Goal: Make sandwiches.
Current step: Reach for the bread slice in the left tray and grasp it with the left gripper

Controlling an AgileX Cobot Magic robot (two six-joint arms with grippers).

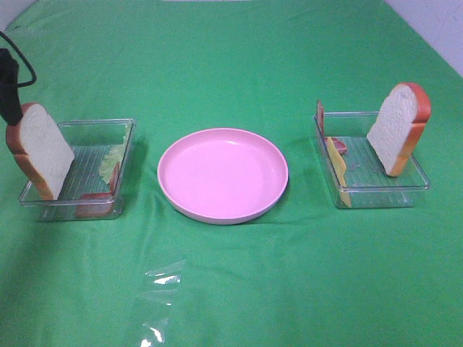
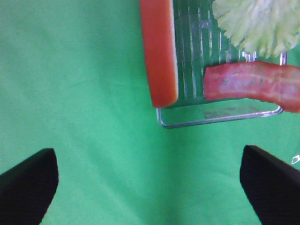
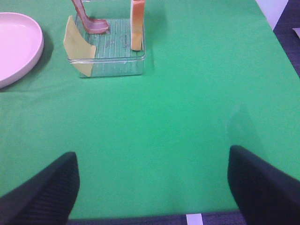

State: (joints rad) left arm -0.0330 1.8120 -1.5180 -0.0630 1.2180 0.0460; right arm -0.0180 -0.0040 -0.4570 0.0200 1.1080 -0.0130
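Green cloth underlies all; left wrist view shows lettuce, right wrist cheese.

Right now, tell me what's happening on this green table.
Sandwich making has not started. Both the left gripper and the right gripper are open and hold nothing, over the green cloth short of the trays. The left clear plastic tray holds a white bread slice with orange-brown crust, pale green lettuce and a pink-red bacon strip. The right clear plastic tray holds another bread slice, yellow cheese and more bacon. The pink round plate between them has nothing on it.
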